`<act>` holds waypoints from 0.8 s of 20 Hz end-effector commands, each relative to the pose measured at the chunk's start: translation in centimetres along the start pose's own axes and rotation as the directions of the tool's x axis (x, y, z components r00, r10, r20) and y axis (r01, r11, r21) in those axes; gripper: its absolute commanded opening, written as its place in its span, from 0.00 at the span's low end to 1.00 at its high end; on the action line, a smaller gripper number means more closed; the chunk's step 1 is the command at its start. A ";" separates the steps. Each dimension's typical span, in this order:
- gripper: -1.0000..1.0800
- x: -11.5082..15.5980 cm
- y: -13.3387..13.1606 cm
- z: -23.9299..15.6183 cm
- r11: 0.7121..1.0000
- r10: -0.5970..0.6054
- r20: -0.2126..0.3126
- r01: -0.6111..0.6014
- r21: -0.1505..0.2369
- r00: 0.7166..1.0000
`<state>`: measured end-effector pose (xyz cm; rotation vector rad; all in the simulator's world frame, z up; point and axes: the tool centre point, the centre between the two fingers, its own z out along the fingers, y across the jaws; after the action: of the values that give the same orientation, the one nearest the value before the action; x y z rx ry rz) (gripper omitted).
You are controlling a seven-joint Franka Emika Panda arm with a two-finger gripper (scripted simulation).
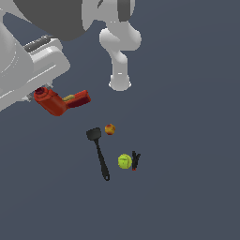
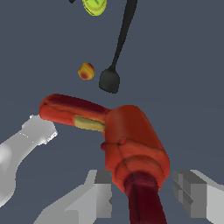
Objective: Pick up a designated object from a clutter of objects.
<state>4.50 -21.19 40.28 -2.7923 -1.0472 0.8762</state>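
The claw point(image 2: 144, 192) stands spread, one finger point(image 2: 98, 194) on each side of the drill point(image 2: 131, 144), holding it. The wrist view shows the red body held between both fingers. The drill hangs directly under the claw, its darker end between the fingers and its bent arm with the yellow patch reaching away from the claw.

The likely risk is a poor bite: the body is rounded and bulky, so the fingers could slide off the curve or roll it. A grip near one end of an L-shaped thing may also let the far arm swing down.

The floor point(image 1: 187, 197) is flat, plain dark grey-blue. The small ball point(image 1: 110, 129), spatula point(image 1: 99, 152), tennis ball point(image 1: 124, 161) and clip point(image 1: 135, 160) lie beyond the drill, well apart from the claw, leaving free room around it.
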 end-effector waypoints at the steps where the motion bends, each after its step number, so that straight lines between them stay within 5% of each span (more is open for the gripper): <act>1: 0.00 -0.3 0.1 -0.4 1.000 0.000 -0.001 0.000 -0.003 1.000; 16: 0.00 -2.3 0.2 -1.3 1.000 0.000 0.000 0.000 0.000 1.000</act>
<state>4.08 -22.22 41.81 -2.7875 -1.0488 0.8808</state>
